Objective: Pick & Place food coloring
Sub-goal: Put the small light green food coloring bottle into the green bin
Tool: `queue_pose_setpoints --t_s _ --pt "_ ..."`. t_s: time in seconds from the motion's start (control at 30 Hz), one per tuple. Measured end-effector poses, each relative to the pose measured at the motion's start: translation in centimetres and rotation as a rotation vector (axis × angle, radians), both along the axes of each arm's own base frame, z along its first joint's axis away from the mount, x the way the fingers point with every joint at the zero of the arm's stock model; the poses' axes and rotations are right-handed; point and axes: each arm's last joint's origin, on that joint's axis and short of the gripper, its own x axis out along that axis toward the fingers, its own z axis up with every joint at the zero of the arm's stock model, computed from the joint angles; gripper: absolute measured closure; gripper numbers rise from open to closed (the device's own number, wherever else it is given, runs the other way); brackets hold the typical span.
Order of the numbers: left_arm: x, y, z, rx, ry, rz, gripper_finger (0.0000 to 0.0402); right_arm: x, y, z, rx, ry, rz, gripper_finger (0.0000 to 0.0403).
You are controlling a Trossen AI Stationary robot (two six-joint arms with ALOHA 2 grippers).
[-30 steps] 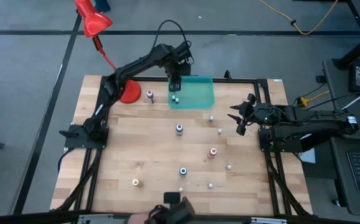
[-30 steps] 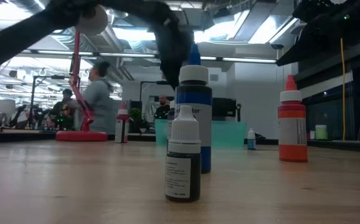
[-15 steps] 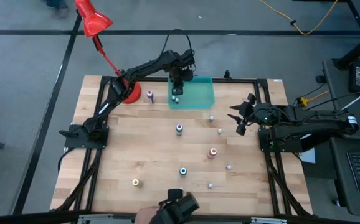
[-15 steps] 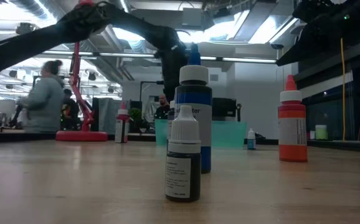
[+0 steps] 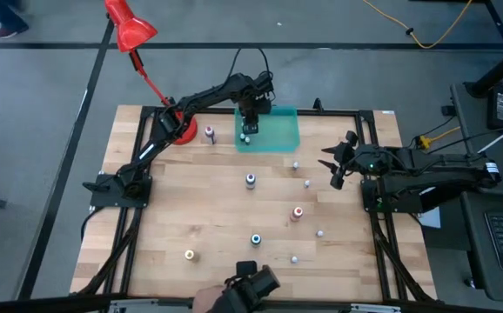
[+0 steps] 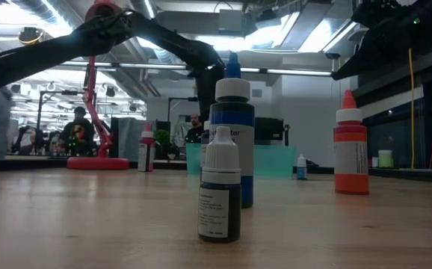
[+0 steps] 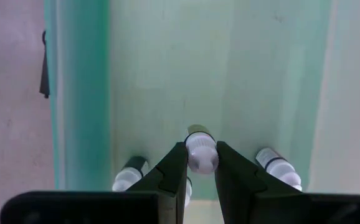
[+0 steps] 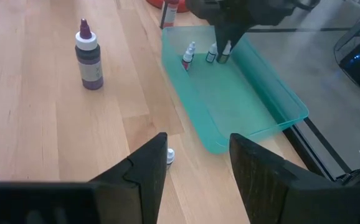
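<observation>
The food coloring bottles are spread over the wooden table: purple (image 5: 251, 180), red-orange (image 5: 298, 212), blue (image 5: 256, 238), yellow (image 5: 190, 255), pink (image 5: 209, 133) and several tiny whitish ones. The teal tray (image 5: 279, 130) lies at the far edge. Three small bottles (image 7: 130, 174) (image 7: 278, 167) stand in it on their bases. My left gripper (image 5: 248, 120) reaches down into the tray's left end, shut on a fourth small bottle (image 7: 202, 152). My right gripper (image 5: 334, 165) waits open at the table's right side with nothing between its fingers. My left gripper pinches the small bottle by its white cap end (image 7: 202, 160), between its two fingertips (image 7: 175, 163). The fingers come from above, pointing steeply down. The bottle stands roughly upright under them, inside the tray. Whether its base rests on the tray floor cannot be told.
A red desk lamp's base (image 5: 182, 129) stands just left of the tray, its head (image 5: 130, 30) beyond the far edge. In the low view a blue bottle (image 6: 232, 134), a small dark one (image 6: 220, 187) and a red-orange one (image 6: 350, 146) stand near the front. Bare wood lies at the near left.
My left gripper has gone down into the tray's left end, still shut on the small bottle, which has sunk to the level of the other three in the tray. Behind the table, a person has walked leftward across the room.
</observation>
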Motion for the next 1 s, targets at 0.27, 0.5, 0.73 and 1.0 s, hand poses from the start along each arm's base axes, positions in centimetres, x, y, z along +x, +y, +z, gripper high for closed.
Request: queue_pose_setpoints --t_s 0.27,0.5,0.73,1.0 --pt "-0.2 0.4 -0.1 0.009 0.004 0.012 0.0343 0.0 0.0 0.0 0.0 0.0 0.0 0.0228" --pt "-0.6 0.8 -0.8 -0.006 0.023 0.028 0.0343 0.0 0.0 0.0 0.0 -0.001 0.0 0.0228" --pt "-0.5 0.9 -1.3 -0.007 0.025 0.028 0.0343 0.0 0.0 0.0 0.0 -0.001 0.0 0.0227" --pt "-0.5 1.3 -2.8 -0.032 0.052 0.049 0.0343 0.0 0.0 0.0 0.003 -0.003 -0.002 0.0228"
